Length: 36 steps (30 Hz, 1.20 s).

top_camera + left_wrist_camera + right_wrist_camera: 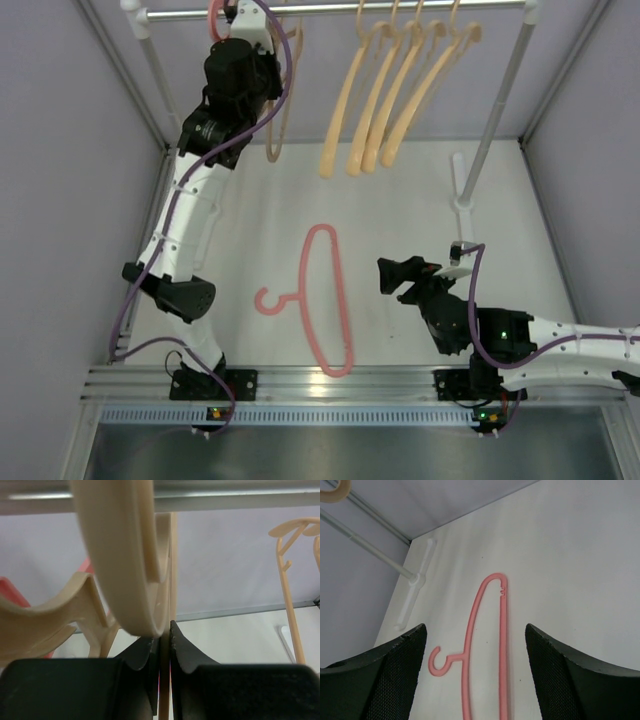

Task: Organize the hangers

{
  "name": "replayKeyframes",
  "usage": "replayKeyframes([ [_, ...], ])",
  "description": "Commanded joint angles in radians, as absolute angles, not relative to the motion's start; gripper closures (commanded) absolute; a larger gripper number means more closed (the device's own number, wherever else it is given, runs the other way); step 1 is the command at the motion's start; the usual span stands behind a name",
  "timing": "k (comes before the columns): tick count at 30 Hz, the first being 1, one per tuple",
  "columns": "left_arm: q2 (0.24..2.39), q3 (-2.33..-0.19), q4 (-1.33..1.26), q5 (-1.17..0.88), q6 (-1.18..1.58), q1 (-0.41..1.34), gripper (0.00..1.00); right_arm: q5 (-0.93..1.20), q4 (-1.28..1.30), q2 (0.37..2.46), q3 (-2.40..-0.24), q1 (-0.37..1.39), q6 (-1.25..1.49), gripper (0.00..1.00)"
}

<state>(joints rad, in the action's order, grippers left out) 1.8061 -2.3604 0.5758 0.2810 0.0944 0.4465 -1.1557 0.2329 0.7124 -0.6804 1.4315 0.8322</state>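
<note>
My left gripper [246,18] is raised to the grey rail [340,10] and is shut on the thin bar of a beige-tan hanger [275,130]. In the left wrist view the bar [166,680] is pinched between the jaws, and a beige hook [120,555] curves over the rail. A pink hanger's hook [215,20] sits on the rail to its left. Several peach-orange hangers [385,90] hang at the rail's right. Another pink hanger [322,300] lies flat on the table. My right gripper [400,275] is open and empty just right of it; it frames that hanger [502,645] in the right wrist view.
The rail stands on white posts, one at the right [500,100] with a flat foot [462,190] on the table and one at the left [150,50]. Grey walls close in both sides. An aluminium frame [340,380] runs along the near edge.
</note>
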Motion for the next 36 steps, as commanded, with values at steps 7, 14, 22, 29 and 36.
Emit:
replayKeyframes([
  [7, 1.859, -2.428, 0.502, 0.282, 0.069, 0.442, 0.87, -1.186, 0.236, 0.695, -0.669, 1.445, 0.819, 0.23],
  [14, 1.852, -2.405, 0.497, 0.282, 0.071, 0.442, 0.79, -1.186, 0.236, 0.692, -0.661, 1.445, 0.827, 0.23],
  [22, 1.75, -2.298, 0.431, 0.272, 0.087, 0.443, 0.52, -1.178, 0.236, 0.69, -0.657, 1.445, 0.831, 0.23],
  [29, 1.648, -2.247, 0.422, 0.238, 0.11, 0.443, 0.47, -1.164, 0.236, 0.693, -0.658, 1.445, 0.838, 0.24],
  [36, 1.539, -2.149, 0.422, 0.241, 0.118, 0.449, 0.45, -1.149, 0.236, 0.693, -0.652, 1.445, 0.856, 0.25],
])
